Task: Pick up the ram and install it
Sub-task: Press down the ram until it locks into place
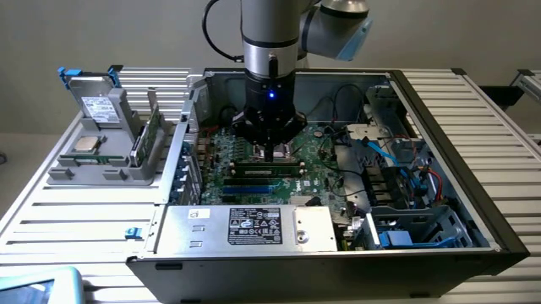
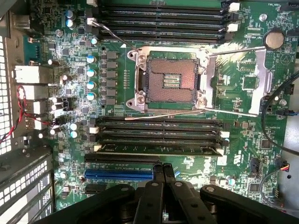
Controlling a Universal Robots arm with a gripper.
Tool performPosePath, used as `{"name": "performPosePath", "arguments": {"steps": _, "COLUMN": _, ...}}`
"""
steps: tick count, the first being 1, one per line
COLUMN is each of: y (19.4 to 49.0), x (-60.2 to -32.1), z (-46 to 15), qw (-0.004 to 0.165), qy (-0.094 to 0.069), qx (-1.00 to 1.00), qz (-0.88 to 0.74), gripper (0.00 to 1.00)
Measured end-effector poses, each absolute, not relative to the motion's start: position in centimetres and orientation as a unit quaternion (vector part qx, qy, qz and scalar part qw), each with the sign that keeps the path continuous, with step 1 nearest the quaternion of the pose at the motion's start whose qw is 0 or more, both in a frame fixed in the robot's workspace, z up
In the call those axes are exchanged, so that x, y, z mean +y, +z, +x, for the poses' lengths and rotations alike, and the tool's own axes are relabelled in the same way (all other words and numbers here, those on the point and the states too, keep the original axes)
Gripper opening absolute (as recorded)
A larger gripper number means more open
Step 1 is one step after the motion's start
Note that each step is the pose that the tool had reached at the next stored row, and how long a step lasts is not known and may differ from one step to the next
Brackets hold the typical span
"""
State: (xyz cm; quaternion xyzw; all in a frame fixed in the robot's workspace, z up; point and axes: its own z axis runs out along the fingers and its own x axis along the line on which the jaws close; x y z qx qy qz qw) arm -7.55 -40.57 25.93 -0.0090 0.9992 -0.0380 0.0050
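Gripper (image 2: 163, 173) pressed together above seated ram (image 1: 268, 168); light, stiff, fragile; best pinched by long top edge.

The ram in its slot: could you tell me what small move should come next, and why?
Probably a gentle straight press down: the gripper, shut, sits over the ram, which lies along a slot on the motherboard; I cannot tell whether it is latched.

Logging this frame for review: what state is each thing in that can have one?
gripper: shut, holding nothing, just above the ram.
ram: sitting in a motherboard slot.
processor socket: open, empty.
computer case: side open.
spare stick: upright in grey holder.
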Motion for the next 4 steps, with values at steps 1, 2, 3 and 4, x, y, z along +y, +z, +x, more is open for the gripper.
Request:
{"name": "performPosePath", "arguments": {"steps": 1, "y": 25.93, "x": -40.57, "z": -7.55, "qw": 0.005, "qy": -0.038, "qx": 0.999, "qz": -0.009, "gripper": 0.11}}
{"name": "performPosePath", "arguments": {"steps": 2, "y": 25.93, "x": -40.57, "z": -7.55, "qw": 0.005, "qy": -0.038, "qx": 0.999, "qz": -0.009, "gripper": 0.11}}
{"name": "performPosePath", "arguments": {"steps": 3, "y": 25.93, "x": -40.57, "z": -7.55, "qw": 0.005, "qy": -0.038, "qx": 0.999, "qz": -0.009, "gripper": 0.11}}
{"name": "performPosePath", "arguments": {"steps": 4, "y": 25.93, "x": -40.57, "z": -7.55, "qw": 0.005, "qy": -0.038, "qx": 0.999, "qz": -0.009, "gripper": 0.11}}
